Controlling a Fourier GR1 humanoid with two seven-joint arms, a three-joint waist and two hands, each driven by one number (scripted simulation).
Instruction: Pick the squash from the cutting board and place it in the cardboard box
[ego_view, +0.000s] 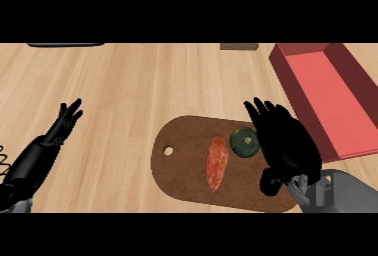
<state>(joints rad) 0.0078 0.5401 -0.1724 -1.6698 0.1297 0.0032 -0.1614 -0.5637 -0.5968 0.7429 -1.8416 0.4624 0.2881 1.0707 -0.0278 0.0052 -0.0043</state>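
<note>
Fingers straight and spread, the black right hand (284, 142) hangs over the right end of the board, palm down, holding nothing, its grey forearm (336, 192) coming up from the lower right corner. Just beside its inner edge sits the squash, a small round dark green squash (243, 141) with a ribbed, dull skin, touching or nearly touching the hand, and partly hidden on its right side. Left of that lies a long orange-red tapered vegetable (216, 162), speckled, pointing lengthwise down the board, close to the squash but apart from it. Both rest on the brown wooden cutting board (184, 177), a rounded oblong slab with a small hole near its left edge. Out to the right, the red rectangular open box (295, 75) stands on the counter, its walls darker, its floor paler pink, and nothing shows inside it; its near corner lies just beside the hand. Underneath everything runs the pale wooden counter (133, 85) with long plank grain. Far left, the black left hand (66, 120) rests open, fingers up, well apart from the board. At the top edge, a dark flat object (65, 45) and a small brown block (238, 47) peek in, too cut off to tell.
</note>
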